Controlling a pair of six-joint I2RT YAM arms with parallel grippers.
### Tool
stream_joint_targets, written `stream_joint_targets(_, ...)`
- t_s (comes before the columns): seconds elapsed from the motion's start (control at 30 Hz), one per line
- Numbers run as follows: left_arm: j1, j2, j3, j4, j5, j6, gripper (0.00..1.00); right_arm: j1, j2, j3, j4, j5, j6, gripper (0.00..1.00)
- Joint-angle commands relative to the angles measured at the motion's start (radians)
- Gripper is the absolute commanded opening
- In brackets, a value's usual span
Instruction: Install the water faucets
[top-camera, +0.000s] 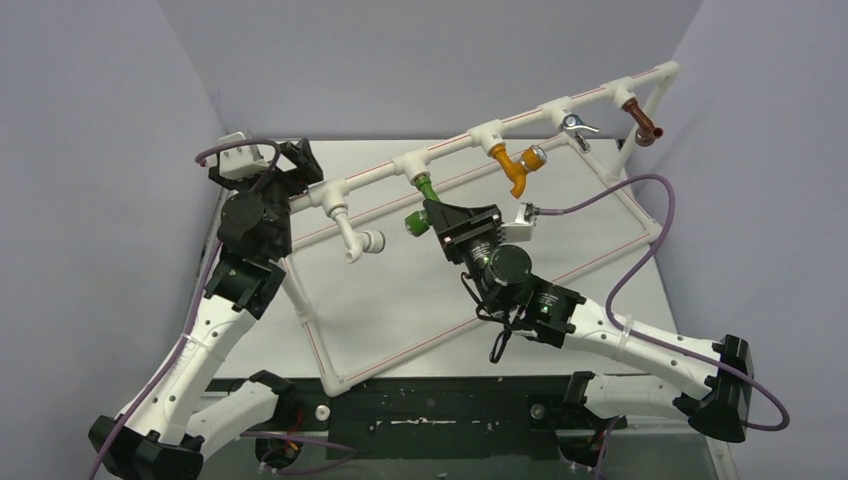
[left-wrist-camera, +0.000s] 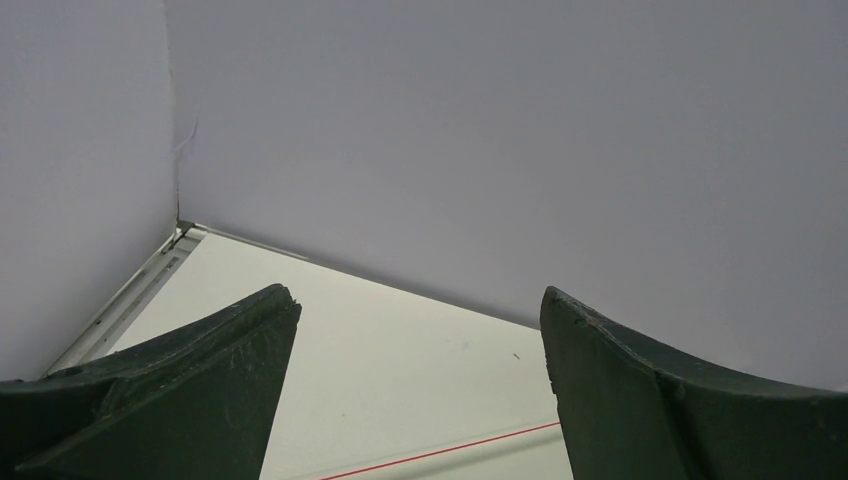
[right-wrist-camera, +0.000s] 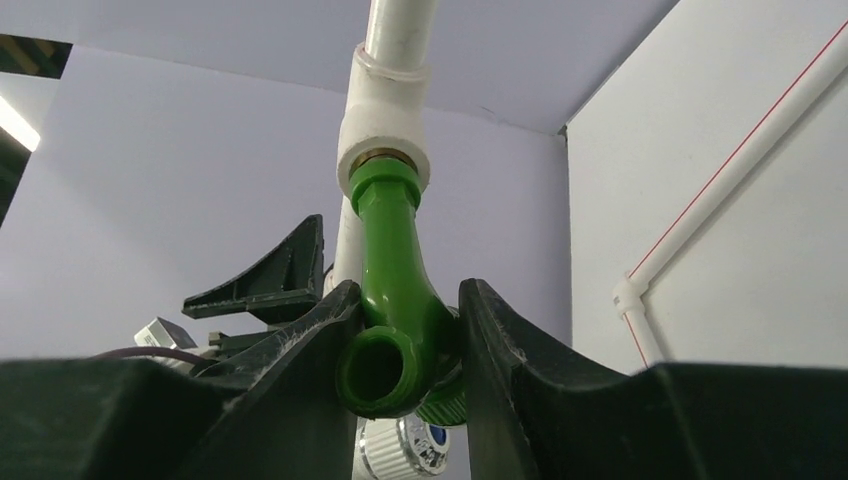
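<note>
The right claw (right-wrist-camera: 407, 292) is clamped on the green faucet (right-wrist-camera: 392, 250), which sits in the white tee (right-wrist-camera: 385, 130); I'd twist squarely along the thread (no sideways pull). The left claw (left-wrist-camera: 418, 296) gapes wide, empty.

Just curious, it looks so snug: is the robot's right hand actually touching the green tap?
Touching. In the right wrist view the right hand has its fingers pressed against both sides of the green tap, no gap.
</note>
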Motion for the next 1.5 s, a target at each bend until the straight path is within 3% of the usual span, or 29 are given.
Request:
stream_joint_targets(0.0, -0.013, -0.042, -0.086, -0.303, 0.081, -0.007, 0.89, -0.09, 0.029, 0.08, 0.085, 0.072, 0.276, 0.0)
stream_joint_targets(0.07, -0.006, -0.041, -0.088, -0.301, 0.091, -0.013, 0.9, -0.09, 0.022, 0.079, 0.063, 0.079, 0.274, 0.03)
stream_joint_targets(0.2, 0.008, -0.039, -0.091, -0.297, 0.1, -0.021, 0.91, -0.09, 0.005, 0.067, 0.052, 0.081, 0.26, 0.18)
stream_joint_targets(0.33, 0.019, -0.032, -0.092, -0.294, 0.11, -0.025, 0.91, -0.09, -0.01, 0.054, 0.065, 0.085, 0.23, 0.44)
stream_joint_targets(0.6, 0.032, -0.028, -0.092, -0.295, 0.117, -0.028, 0.91, -0.09, -0.028, 0.045, 0.063, 0.069, 0.194, 0.75)
stream_joint_targets(0.8, 0.034, -0.029, -0.091, -0.295, 0.114, -0.027, 0.91, -0.09, -0.065, 0.035, -0.011, 0.071, 0.092, 0.83)
stream_joint_targets(1.03, 0.041, -0.027, -0.09, -0.295, 0.107, -0.03, 0.91, -0.09, -0.211, -0.027, -0.026, 0.066, -0.182, 0.94)
stream_joint_targets(1.27, 0.051, -0.026, -0.089, -0.295, 0.105, -0.033, 0.91, -0.091, -0.334, -0.052, -0.075, -0.017, -0.573, 0.98)
stream_joint_targets(1.47, 0.054, -0.032, -0.087, -0.28, 0.099, -0.033, 0.91, -0.093, -0.425, -0.055, -0.074, -0.208, -0.973, 0.98)
